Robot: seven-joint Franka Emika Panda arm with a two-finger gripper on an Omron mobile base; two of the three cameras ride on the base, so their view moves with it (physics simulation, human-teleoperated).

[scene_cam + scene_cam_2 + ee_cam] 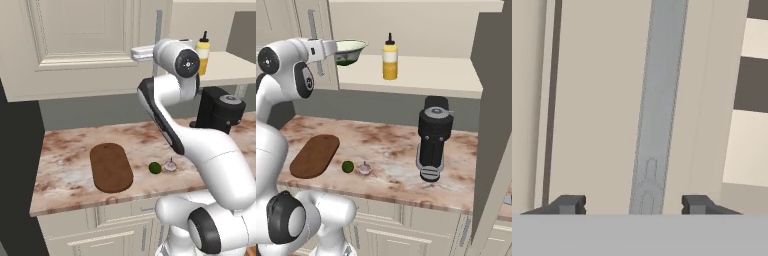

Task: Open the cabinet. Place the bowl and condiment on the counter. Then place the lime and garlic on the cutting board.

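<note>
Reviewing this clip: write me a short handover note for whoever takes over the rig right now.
Pincer: open, tips either side of the cabinet's grey bar handle, not yet clamped on it.
Cabinet: right side stands open; the left door is closed.
Bowl and condiment: on the shelf.
Lime and garlic: side by side on the counter, right of the cutting board, which is bare.
Done: nothing placed.
Left: finish opening, move bowl and condiment to the counter, then lime and garlic onto the board.
</note>
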